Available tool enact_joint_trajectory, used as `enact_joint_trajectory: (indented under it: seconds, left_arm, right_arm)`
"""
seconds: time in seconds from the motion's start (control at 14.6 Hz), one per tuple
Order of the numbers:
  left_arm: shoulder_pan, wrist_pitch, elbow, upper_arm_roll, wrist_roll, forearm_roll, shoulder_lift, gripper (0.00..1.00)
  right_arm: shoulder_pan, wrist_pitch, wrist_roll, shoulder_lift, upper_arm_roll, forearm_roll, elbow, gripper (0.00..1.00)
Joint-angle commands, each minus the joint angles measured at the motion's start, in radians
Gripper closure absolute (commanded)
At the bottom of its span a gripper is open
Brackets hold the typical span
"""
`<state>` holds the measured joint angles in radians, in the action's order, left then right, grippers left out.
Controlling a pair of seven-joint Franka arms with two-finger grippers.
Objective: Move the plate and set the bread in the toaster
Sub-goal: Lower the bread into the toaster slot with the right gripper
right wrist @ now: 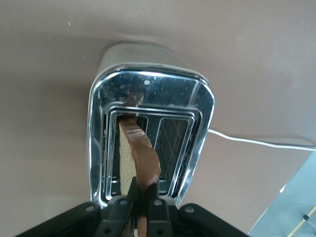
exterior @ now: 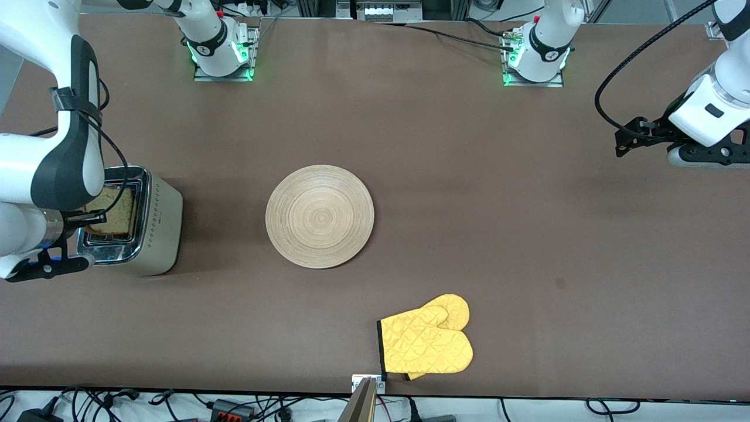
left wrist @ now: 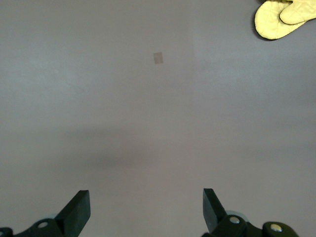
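yellow mitt (exterior: 426,343) lies nearest the camera; the plate (exterior: 320,216) sits mid-table. right gripper (right wrist: 139,203) pinches bread (right wrist: 136,159) half inside a toaster (exterior: 130,221) slot; releasing looks next. left gripper (left wrist: 146,211) waits, fingers spread.

R tool (right wrist: 139,207) pinched shut, pointing down; L arm waits, tool (left wrist: 145,210) fingers apart.

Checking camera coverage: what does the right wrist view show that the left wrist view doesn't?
Right wrist only: the toaster, its white cord, and the bread going into one slot, gripped by the right end effector. Left wrist only: the yellow mitt, a small mark on the table, and the open left end effector over bare table. Shared: the brown table.
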<state>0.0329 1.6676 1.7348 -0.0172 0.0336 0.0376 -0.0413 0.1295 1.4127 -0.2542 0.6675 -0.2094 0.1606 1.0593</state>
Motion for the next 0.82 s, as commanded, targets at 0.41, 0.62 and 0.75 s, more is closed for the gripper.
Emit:
enact_joint_trajectory:
  seconds: [0.41, 0.62, 0.75]
  left_arm:
    - [-0.004, -0.016, -0.011, -0.003, 0.005, -0.008, 0.0, 0.0]
    - [-0.004, -0.016, -0.011, -0.003, 0.005, -0.008, 0.0, 0.0]
    - [-0.005, -0.016, -0.011, -0.003, 0.005, -0.008, 0.0, 0.0]
  right_arm:
    - [-0.004, 0.003, -0.008, 0.027, 0.008, -0.015, -0.021, 0.0]
    - [-0.011, 0.002, -0.011, 0.017, 0.007, -0.09, -0.024, 0.0]
    - [-0.011, -0.003, -0.013, -0.002, 0.005, -0.15, -0.03, 0.0]
